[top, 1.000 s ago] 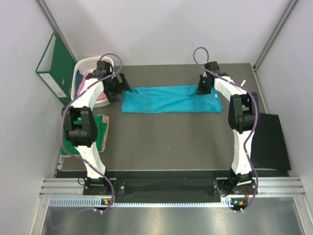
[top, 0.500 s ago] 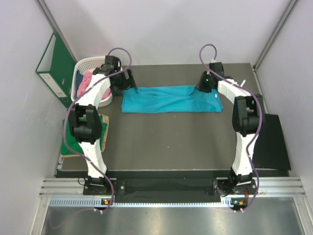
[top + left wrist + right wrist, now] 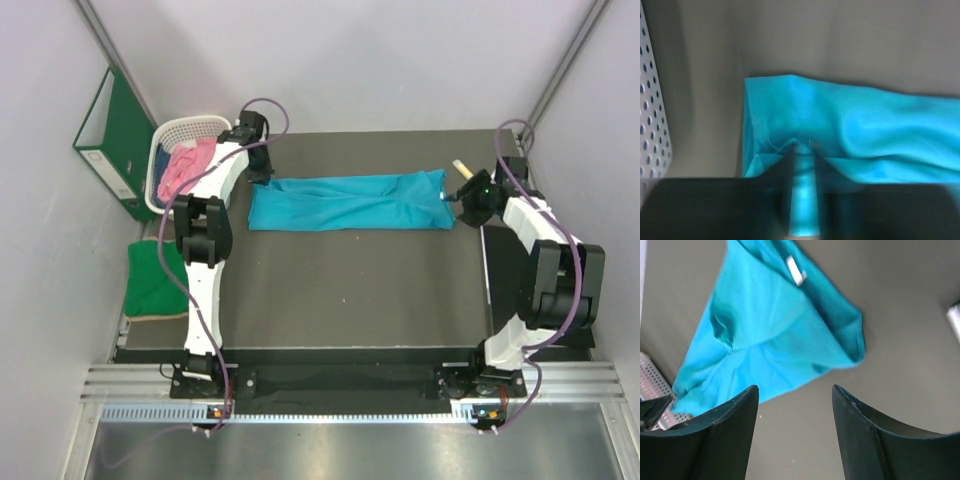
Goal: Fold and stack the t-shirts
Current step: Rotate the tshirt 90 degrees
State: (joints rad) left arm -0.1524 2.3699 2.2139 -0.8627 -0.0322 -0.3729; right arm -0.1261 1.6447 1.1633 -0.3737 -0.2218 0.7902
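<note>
The teal-blue t-shirt (image 3: 345, 202) lies folded into a long strip across the far part of the table. At its far left corner my left gripper (image 3: 262, 177) is shut on a pinch of the teal cloth (image 3: 865, 125), which tents up between the fingertips (image 3: 801, 150). Just off the shirt's right end, my right gripper (image 3: 462, 196) stands open over bare table (image 3: 795, 390), with the teal shirt (image 3: 770, 330) ahead of it. The pink t-shirt (image 3: 190, 165) sits in the basket. A green t-shirt (image 3: 155, 277) lies folded at the table's left edge.
The white lattice basket (image 3: 190, 124) stands at the far left corner, close to my left gripper, and its wall (image 3: 650, 115) shows in the left wrist view. A green ring binder (image 3: 110, 135) leans on the left wall. A black sheet (image 3: 540, 285) lies at the right edge.
My left gripper moved right onto the shirt's far left corner and closed on it. My right gripper opened, let go of the shirt's right end and drew back to the right.
</note>
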